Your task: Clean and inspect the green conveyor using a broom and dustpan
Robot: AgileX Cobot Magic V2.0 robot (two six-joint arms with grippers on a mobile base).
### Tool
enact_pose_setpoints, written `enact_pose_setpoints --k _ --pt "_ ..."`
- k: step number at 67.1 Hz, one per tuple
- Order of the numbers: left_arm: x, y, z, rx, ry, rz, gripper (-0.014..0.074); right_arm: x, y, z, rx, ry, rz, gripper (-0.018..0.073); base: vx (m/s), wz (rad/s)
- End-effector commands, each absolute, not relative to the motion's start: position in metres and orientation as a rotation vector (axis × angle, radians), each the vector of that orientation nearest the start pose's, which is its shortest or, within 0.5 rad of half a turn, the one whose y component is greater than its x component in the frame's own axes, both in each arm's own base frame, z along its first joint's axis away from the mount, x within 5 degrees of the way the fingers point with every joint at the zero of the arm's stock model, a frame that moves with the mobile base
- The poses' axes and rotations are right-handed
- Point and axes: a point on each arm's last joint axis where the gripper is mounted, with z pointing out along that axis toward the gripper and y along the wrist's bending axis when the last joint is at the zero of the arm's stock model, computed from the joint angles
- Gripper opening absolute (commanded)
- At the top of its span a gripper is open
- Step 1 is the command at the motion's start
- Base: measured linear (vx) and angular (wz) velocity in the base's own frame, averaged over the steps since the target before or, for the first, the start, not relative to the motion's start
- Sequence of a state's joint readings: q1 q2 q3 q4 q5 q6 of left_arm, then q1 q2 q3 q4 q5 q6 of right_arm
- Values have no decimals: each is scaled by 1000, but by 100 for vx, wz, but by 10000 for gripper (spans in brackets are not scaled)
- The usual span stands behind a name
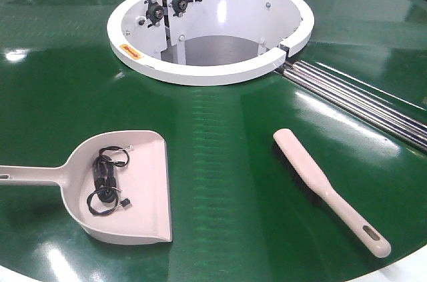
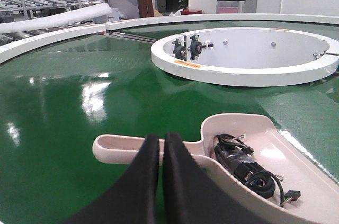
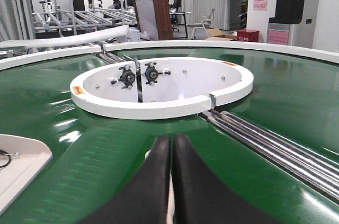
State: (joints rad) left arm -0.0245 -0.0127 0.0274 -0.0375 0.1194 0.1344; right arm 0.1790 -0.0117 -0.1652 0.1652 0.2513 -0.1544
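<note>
Nearest to the front camera lies the dustpan (image 1: 130,192) on the green conveyor (image 1: 220,162), in the lower left part. Its long straight handle points to the left edge of the view, and its wide open mouth faces right. Inside the scoop there is a bundle of black cable (image 1: 107,179) with small connectors.

To the right, well apart from the dustpan, the broom (image 1: 327,189) lies flat on the belt. Its long axis runs diagonally: the bristle end is farther from the camera and more to the left, and the tapered handle with the slotted hole points toward the lower right edge. Black bristles show along its left side.

Behind both things stands the white ring-shaped hub (image 1: 200,69), with two black bearing parts (image 1: 167,5) on its inner wall. Silver roller strips (image 1: 360,102) go from the hub to the right.

From the left wrist view, the left tool (image 2: 161,144) has its two black fingers pressed together, holding nothing, well short of the dustpan handle. The right tool (image 3: 170,147) is also pressed together and empty, over the belt in front of the hub.
</note>
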Motion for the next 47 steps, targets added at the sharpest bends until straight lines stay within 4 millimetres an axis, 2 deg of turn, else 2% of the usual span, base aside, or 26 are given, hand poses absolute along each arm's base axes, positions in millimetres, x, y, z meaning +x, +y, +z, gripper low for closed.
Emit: enact_pose_setpoints --k 1,5,12,25,47 --pt "56 -1 198 82 1535 48 -7 42 10 261 -145 1465 169 -8 0 0" --pt "56 -1 198 82 1535 48 -7 43 9 260 -168 1468 125 -8 0 0" --pt "56 -1 198 82 1535 48 -7 47 6 246 -173 1495 16 -8 0 0" --pt "56 -1 198 82 1534 48 -6 57 5 205 -130 1485 9 -8 0 0" --pt "56 -1 198 82 1535 48 -6 55 5 205 -126 1478 16 -8 0 0"
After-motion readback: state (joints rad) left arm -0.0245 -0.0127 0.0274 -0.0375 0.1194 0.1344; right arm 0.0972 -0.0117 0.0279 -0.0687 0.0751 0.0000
